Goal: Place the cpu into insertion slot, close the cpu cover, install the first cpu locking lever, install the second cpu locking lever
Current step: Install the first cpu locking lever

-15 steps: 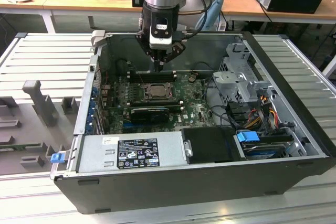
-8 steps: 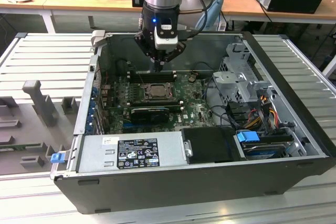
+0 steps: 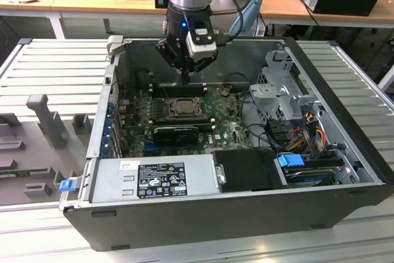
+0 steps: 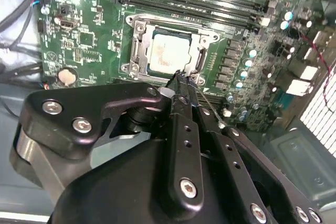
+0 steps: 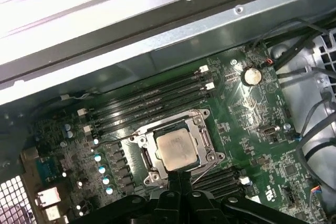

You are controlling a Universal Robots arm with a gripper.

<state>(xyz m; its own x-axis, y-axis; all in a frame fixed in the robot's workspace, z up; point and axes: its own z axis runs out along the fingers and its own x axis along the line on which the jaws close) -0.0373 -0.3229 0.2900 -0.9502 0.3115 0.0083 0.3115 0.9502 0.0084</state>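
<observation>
The cpu (image 4: pixel 169 53) lies flat in the insertion slot (image 3: pixel 167 108) on the green board, pale and square, also seen in the first wrist view (image 5: pixel 176 149). The silvery cpu cover (image 4: pixel 137 51) is down around it, with the chip showing through its window. My gripper (image 4: pixel 181 77) is shut, fingers pressed together with nothing visible between them. Its tips hover at the socket's edge, just beside one corner of the cover. A thin wire locking lever (image 4: pixel 209 106) runs alongside the fingers. In the exterior view the gripper (image 3: pixel 184 81) hangs just behind the socket.
Long black memory slots (image 5: pixel 152 98) flank the socket. A coin battery (image 5: pixel 251 75) sits on the board. The open case holds a black card (image 3: pixel 175 132), a power supply (image 3: pixel 154 180), a drive cage (image 3: pixel 280 90) and loose cables (image 3: pixel 308 133).
</observation>
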